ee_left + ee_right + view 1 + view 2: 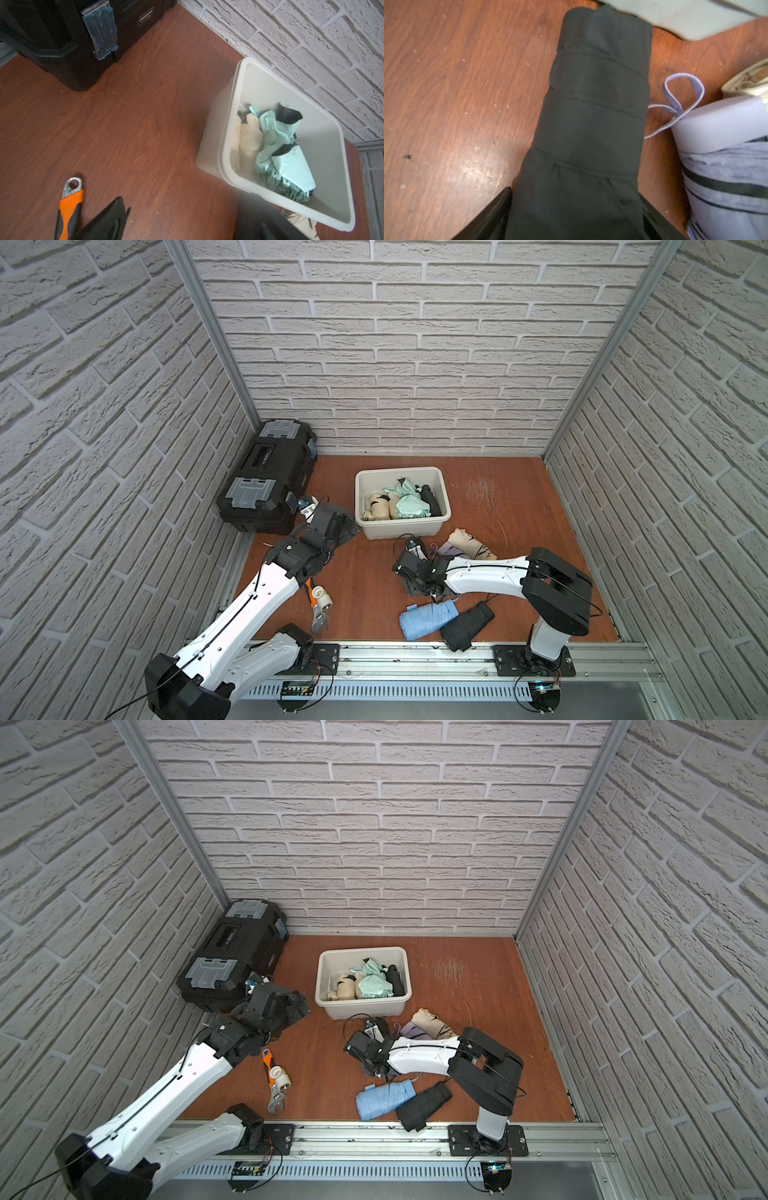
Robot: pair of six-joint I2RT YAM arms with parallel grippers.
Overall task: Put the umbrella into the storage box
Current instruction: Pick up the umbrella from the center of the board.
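The off-white storage box stands mid-floor and holds cream, mint and black folded umbrellas. In front of it a black folded umbrella lies on the floor. My right gripper is down over it, one finger against each side of the fabric. My left gripper hangs open over bare floor to the left of the box, holding nothing.
Loose folded umbrellas lie close by: a light blue one, another black one, a cream striped one and a lavender one. The black toolbox sits back left. An orange wrench and a white fitting lie front left.
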